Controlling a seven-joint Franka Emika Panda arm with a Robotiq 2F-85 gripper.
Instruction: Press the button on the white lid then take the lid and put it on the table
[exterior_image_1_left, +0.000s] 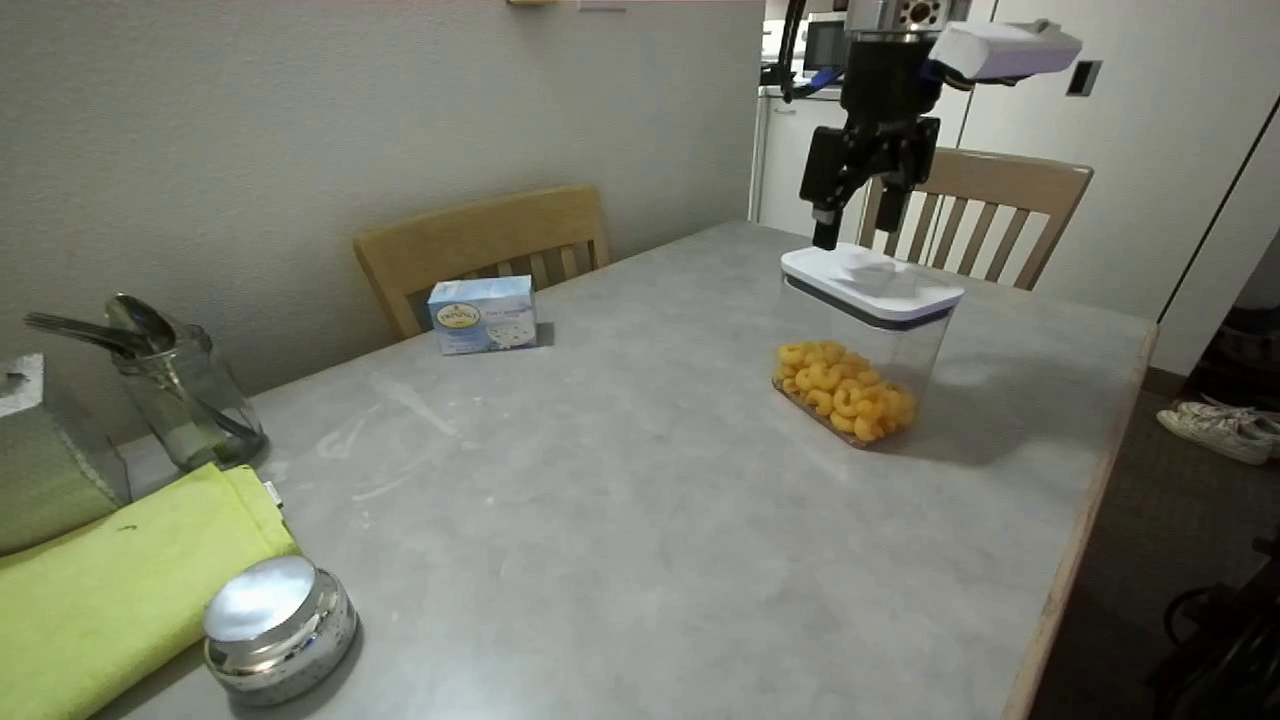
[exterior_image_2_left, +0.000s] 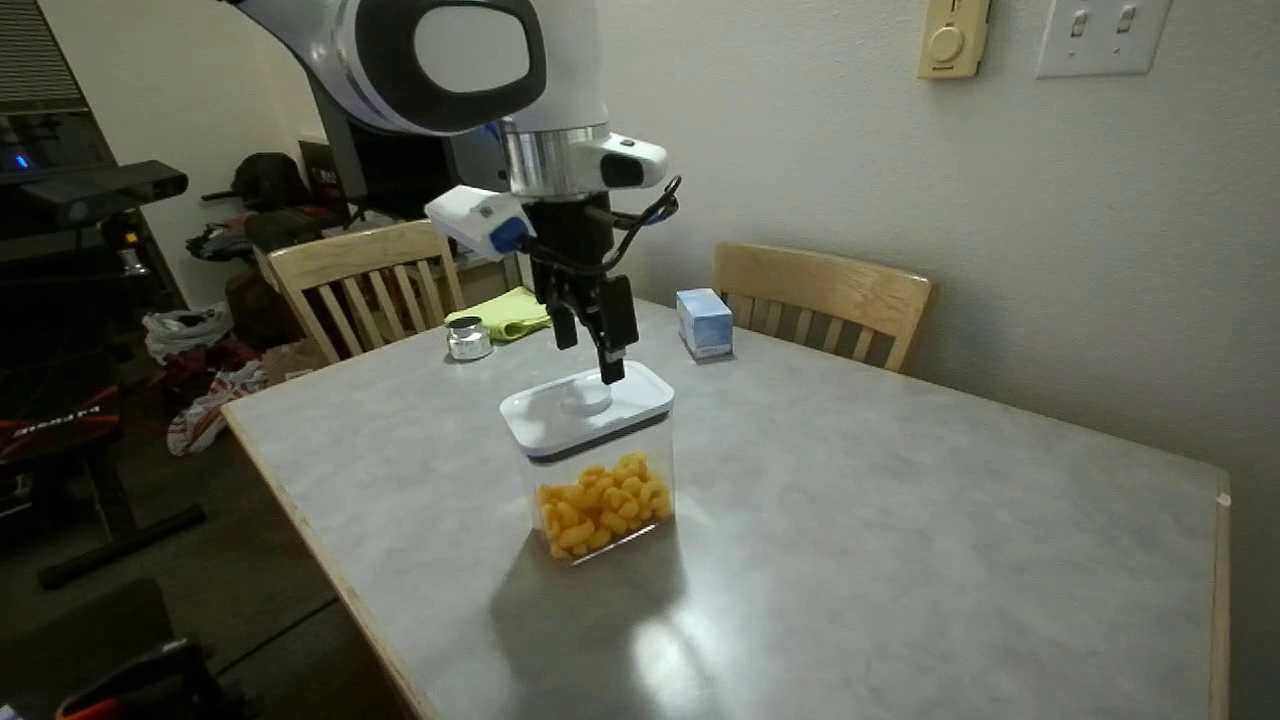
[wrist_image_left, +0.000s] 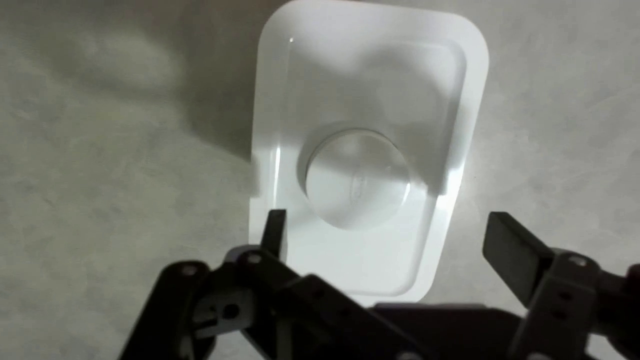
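Note:
The white lid (exterior_image_2_left: 540, 418) sits on top of a see-through container (exterior_image_2_left: 600, 500) partly filled with yellow pasta-like food. At its centre the button (wrist_image_left: 357, 180) stands out as a raised white disc, also visible in both exterior views. My gripper (exterior_image_1_left: 857, 228) hangs above the lid, pointing down, apart from it as far as I can tell. In the wrist view its fingers (wrist_image_left: 515, 255) are spread wide with nothing held; one overlaps the lid's side, the other lies beyond the opposite edge. The grey table (exterior_image_1_left: 600, 520) carries the container.
A blue tea box (exterior_image_1_left: 485, 315) stands near the wall-side edge. Farther along are a silver round jar (exterior_image_1_left: 280, 630), a yellow-green cloth (exterior_image_1_left: 130, 580), a glass jar with cutlery (exterior_image_1_left: 190, 400) and a grey box (exterior_image_1_left: 50, 460). Wooden chairs (exterior_image_2_left: 830, 300) border the table.

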